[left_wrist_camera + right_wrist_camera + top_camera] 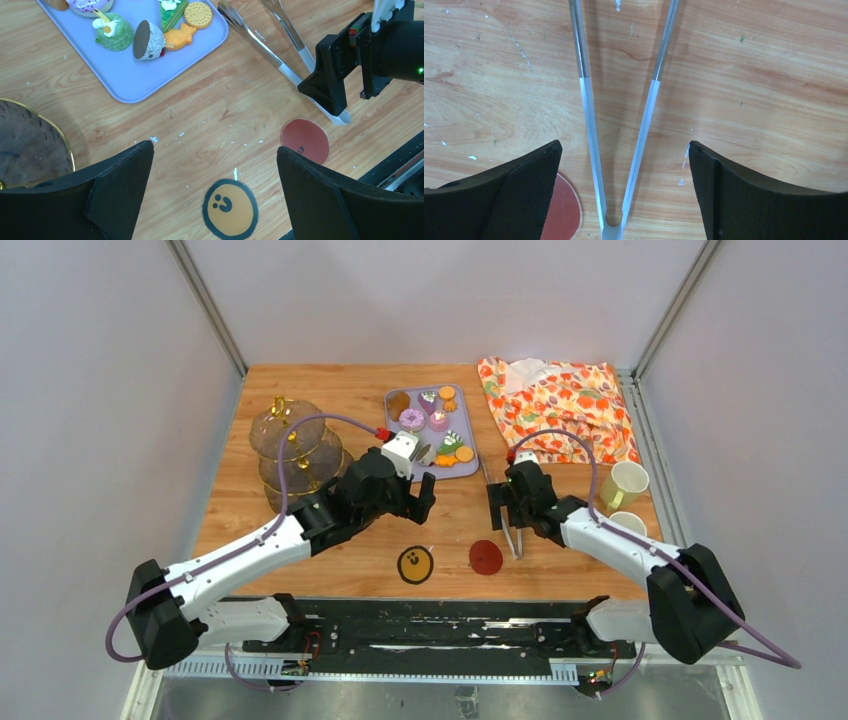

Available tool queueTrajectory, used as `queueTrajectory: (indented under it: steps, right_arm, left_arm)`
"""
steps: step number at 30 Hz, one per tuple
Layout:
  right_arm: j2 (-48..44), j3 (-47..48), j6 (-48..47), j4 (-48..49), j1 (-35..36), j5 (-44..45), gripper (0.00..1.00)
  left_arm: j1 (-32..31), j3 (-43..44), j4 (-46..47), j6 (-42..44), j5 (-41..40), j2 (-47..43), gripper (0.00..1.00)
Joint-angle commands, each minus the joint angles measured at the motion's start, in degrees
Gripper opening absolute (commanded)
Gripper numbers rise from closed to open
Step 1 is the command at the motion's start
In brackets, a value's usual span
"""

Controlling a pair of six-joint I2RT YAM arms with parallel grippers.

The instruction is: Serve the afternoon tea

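Toy pastries [432, 420] lie on a lilac tray [462, 468] at the table's back middle; the left wrist view shows several of them [149, 40]. The three-tier glass stand [290, 445] with gold handle stands at the left, its edge showing in the left wrist view [30, 145]. Two mugs [624, 484] [628, 523] stand at the right. My left gripper [416, 508] [215, 152] is open and empty, above the table in front of the tray. My right gripper [506, 512] [624, 147] is open, its jaws on either side of the handle end of metal tongs [589, 115], not touching them.
The tongs [507, 520] [280, 50] lie right of the tray. A yellow coaster [415, 564] [230, 209] and a red coaster [486, 557] [305, 141] [561, 210] lie near the front. A floral cloth [560, 405] lies at the back right.
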Motion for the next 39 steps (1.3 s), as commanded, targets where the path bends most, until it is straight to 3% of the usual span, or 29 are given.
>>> queueTrajectory:
  steps: [1,8,12,23,27,32,34,39]
  right_arm:
    - [-1.87,-2.55,0.13,4.56,0.29,2.76,0.96]
    - [1.63,-2.17,2.18,4.88,0.12,1.91,0.98]
    - [3.58,-4.73,3.44,11.31,0.10,-1.80,0.98]
    - [10.23,-5.81,6.92,17.73,0.17,2.89,0.99]
    - [11.55,-6.41,9.15,18.69,0.19,3.45,0.71]
    - [11.67,-6.05,9.53,17.35,0.21,4.56,0.57]
    - [11.36,-5.16,8.96,15.71,0.21,4.60,0.47]
    - [10.26,-1.04,5.39,8.68,0.19,1.89,0.02]
  left_arm:
    - [-0.45,0.54,1.58,0.36,-0.47,0.19,0.98]
    - [-0.44,0.90,1.76,0.26,-0.06,1.27,0.98]
    - [-0.38,0.93,1.75,0.08,0.31,1.47,0.98]
    - [-0.45,0.88,1.49,0.47,-0.63,1.55,0.98]
    - [-0.40,0.75,1.24,0.43,-0.95,1.52,0.98]
    - [-0.40,0.74,1.14,0.98,-1.60,1.62,0.98]
    - [-0.37,0.88,1.22,1.04,-1.90,1.77,0.98]
    - [2.48,2.90,-2.69,-0.90,-1.24,2.67,0.98]
